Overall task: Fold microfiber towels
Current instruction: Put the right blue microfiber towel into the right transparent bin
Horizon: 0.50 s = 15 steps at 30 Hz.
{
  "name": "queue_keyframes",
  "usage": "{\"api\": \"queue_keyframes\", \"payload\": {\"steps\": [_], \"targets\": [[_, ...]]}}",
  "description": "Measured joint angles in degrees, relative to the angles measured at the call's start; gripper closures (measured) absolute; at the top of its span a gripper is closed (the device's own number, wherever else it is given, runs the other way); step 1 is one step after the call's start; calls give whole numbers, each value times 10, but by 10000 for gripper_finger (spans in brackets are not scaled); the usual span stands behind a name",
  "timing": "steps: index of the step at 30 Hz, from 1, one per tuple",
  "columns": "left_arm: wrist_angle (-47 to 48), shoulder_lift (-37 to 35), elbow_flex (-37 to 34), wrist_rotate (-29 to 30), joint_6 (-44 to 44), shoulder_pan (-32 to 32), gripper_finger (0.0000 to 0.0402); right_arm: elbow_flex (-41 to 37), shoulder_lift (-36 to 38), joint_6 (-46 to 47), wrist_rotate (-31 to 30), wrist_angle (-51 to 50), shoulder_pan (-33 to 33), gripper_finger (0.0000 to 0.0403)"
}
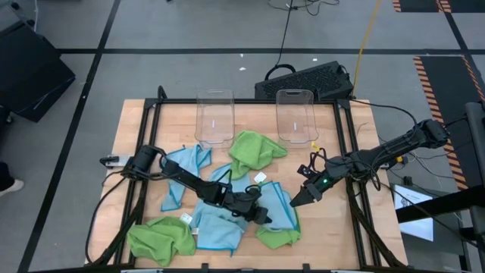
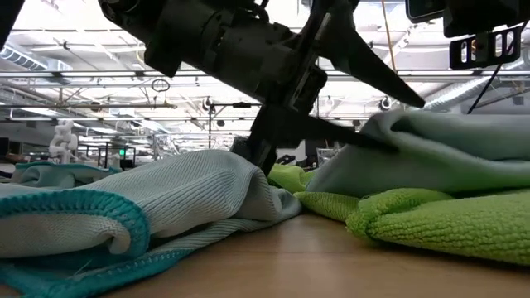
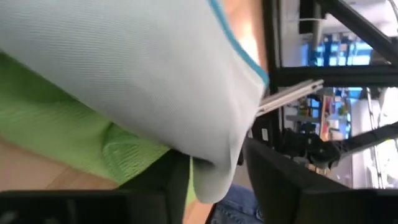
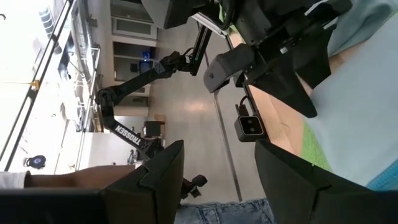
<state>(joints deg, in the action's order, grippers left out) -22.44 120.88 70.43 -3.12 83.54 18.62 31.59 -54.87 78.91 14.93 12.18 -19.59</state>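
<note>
Several lime green and light blue microfiber towels lie crumpled on the wooden table. My left gripper point(image 1: 267, 216) is open at the near middle. Its fingers stand on either side of a raised fold of a light blue towel point(image 1: 279, 203), which rests partly on a green towel point(image 1: 276, 236). This blue towel also shows in the low view point(image 2: 447, 149) and in the left wrist view point(image 3: 155, 68). My right gripper point(image 1: 294, 203) is open and empty just to the right of that towel, and its wrist view shows nothing between its fingers point(image 4: 219, 174). My left gripper has the blue towel's raised fold point(image 3: 214, 177) between its open fingers. The lower finger point(image 2: 348, 136) lies against the cloth, and the upper finger stands clear above it. The fingers come slanting down from the table's left. The rest of the towel lies on the green towel and the table.
Two clear plastic bins point(image 1: 214, 117) point(image 1: 295, 114) stand at the far edge. Other towels lie at the left point(image 1: 186, 163), far middle point(image 1: 254, 148) and near left point(image 1: 159, 239). Bare wood shows at the right and far left. A black frame borders the table.
</note>
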Motion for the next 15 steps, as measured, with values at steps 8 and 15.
{"api": "queue_keyframes", "payload": {"steps": [8, 15], "targets": [[4, 0, 0, 12, 33, -15, 205, 0, 0, -8, 0, -1, 2, 211], [26, 0, 0, 38, 51, -40, 264, 0, 0, -31, 14, 0, 9, 211]]}}
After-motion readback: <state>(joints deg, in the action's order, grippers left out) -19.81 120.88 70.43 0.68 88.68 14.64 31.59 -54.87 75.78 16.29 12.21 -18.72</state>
